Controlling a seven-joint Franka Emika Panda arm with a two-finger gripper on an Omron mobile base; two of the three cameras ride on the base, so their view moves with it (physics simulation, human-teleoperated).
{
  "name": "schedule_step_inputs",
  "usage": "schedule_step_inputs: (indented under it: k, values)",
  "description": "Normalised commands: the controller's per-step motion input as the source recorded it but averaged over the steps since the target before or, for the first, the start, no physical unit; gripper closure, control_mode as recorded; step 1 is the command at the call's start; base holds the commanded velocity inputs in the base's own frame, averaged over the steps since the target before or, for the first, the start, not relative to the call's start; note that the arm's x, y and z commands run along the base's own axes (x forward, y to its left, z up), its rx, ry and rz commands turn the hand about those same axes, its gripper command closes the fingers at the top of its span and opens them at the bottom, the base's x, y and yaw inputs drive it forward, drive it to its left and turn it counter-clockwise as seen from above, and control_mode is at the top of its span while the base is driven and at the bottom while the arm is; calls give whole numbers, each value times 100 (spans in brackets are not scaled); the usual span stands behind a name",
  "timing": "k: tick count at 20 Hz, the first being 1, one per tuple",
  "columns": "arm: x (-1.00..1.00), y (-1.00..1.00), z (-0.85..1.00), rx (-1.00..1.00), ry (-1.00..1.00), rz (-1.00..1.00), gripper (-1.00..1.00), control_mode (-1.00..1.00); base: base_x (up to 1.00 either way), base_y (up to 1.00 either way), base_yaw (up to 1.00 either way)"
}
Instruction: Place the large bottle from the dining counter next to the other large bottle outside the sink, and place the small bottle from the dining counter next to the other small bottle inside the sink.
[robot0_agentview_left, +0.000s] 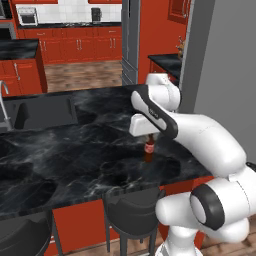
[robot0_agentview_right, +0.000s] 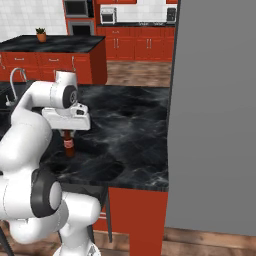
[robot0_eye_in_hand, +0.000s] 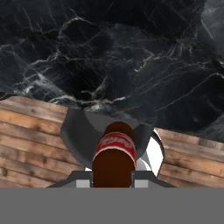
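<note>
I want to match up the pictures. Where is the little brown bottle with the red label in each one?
Left base view: the bottle hangs just right of the middle, held in the white hand, over the dining counter.
Right base view: left of the middle, under the hand.
Hand view: bottom middle, seen from above, close up.
Shared landmark: the black, white-veined dining counter.

Red cabinets (robot0_agentview_left: 80, 47) with silver handles along the far wall, under white wall tiles (robot0_agentview_left: 70, 12). Wooden plank floor (robot0_agentview_left: 85, 75) between. A built-in oven (robot0_agentview_right: 76, 8) high at the back, a small potted plant (robot0_agentview_right: 41, 34) on a black-topped island (robot0_agentview_right: 50, 44). Tall grey panel (robot0_agentview_right: 215, 115) close on the right. 2 black stools (robot0_agentview_left: 132, 212) at the near edge.
</note>
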Motion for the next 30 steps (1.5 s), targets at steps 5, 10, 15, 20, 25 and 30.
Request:
schedule_step_inputs:
  k: [5,10,15,20,25,30]
  values:
    - [-59,0,27,0,0,0,100,-100,0,0,0]
    - [-79,-7,3,0,0,0,100,-100,0,0,0]
    - [-23,-27,23,0,-4,0,100,-100,0,0,0]
    - [-25,-20,32,0,-8,0,100,-100,0,0,0]
    - [-39,-7,5,0,-1,0,100,-100,0,0,0]
    - [-4,0,0,0,0,0,100,-100,0,0,0]
